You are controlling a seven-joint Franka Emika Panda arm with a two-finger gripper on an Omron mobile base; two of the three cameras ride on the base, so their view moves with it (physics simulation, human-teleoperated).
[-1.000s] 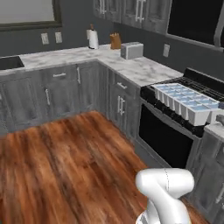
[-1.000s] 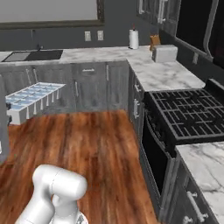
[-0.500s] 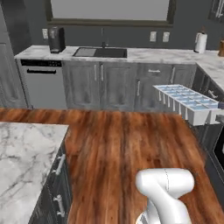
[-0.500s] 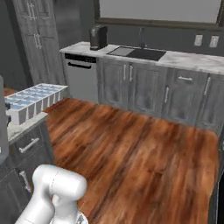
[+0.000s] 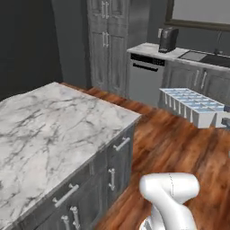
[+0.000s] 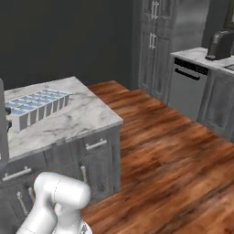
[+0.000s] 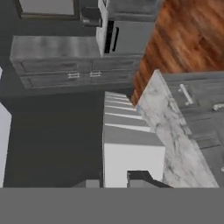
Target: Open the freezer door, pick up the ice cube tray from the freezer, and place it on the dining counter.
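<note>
One ice cube tray is up in the air right now, carried level with its cells facing up, and judging from the hand view the pincer is pinching the near end wall of it, with a dark fingertip showing just right of that wall. Taking the dining bench as the landmark and going left to right in the left base view: the marble slab sits on the left with its dark cabinet fronts below, then a stretch of wood floor, and the tray hangs well apart from the bench, off to the right, with the dishwasher and a dark coffee maker on the far worktop behind it. In the right base view the tray seems to sit in front of the bench's left part, but I reckon that's just line of sight, since the hand view has the marble edge beside the tray and lower down rather than under it. So the fetch looks done and the placing is what's left. What could go wrong: the hold is on one short end only, so the long free end could droop or twist in the grip if the arm swings quickly. Letting go before the tray is properly over the marble would drop it on the floor, and coming in too low would knock it against the bench's edge.
</note>
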